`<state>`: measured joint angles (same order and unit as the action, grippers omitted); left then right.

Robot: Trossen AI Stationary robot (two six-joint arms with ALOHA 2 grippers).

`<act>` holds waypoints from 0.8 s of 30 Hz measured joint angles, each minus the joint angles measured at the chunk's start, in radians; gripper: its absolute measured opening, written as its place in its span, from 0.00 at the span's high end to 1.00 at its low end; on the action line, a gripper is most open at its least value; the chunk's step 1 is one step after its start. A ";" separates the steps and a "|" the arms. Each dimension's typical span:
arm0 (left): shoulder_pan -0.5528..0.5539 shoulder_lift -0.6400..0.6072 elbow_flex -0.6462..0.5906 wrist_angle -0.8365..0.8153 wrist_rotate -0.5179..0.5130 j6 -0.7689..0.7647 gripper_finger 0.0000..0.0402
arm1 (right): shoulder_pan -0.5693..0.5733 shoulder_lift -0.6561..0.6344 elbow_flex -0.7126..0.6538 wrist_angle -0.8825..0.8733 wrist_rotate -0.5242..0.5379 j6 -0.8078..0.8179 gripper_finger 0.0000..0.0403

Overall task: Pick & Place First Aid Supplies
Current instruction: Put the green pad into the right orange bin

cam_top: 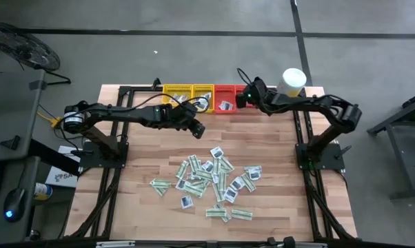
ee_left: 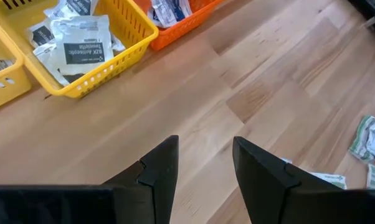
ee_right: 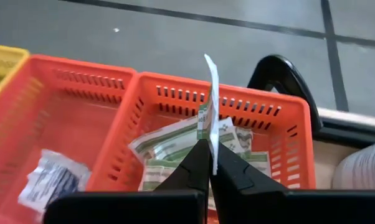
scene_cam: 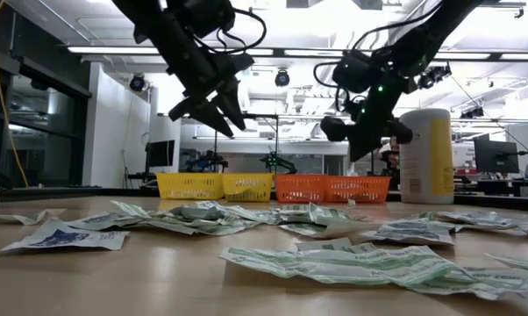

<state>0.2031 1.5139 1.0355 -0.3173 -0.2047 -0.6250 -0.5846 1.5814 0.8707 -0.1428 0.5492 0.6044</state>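
Overhead, right gripper [ee_right: 209, 163] pinched on a thin packet [ee_right: 210, 106] held edge-up above the red tray [ee_right: 287, 134], left gripper [ee_left: 203, 163] partly open, angled down over bare tabletop [ee_left: 256, 87] beside the yellow tray [ee_left: 122, 46], loose packets [cam_top: 211, 179] scattered mid-tabletop.

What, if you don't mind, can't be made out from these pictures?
- The held packet: the right wrist view shows it edge-on in the right end effector, so its print can't be read.
- Tray contents: clear only in the wrist views; too small from above, and the tray walls hide them in the low view.
- Pile: packets overlap, so no count.
- Left end effector: open and empty; its wrist picture's lower edge cuts off the fingers.
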 joint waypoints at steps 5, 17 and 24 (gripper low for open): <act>0.000 0.000 0.000 -0.026 0.000 0.000 0.62 | 0.000 0.024 0.000 0.023 0.001 0.025 0.99; 0.000 0.001 -0.001 -0.050 0.013 -0.001 0.62 | 0.000 0.024 0.000 0.090 -0.004 0.024 0.71; 0.000 0.001 -0.001 -0.077 0.019 -0.001 0.62 | 0.004 0.004 0.000 0.126 -0.048 0.024 0.61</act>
<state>0.2028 1.5146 1.0348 -0.3946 -0.1853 -0.6259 -0.5804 1.5855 0.8707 -0.0166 0.5015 0.6282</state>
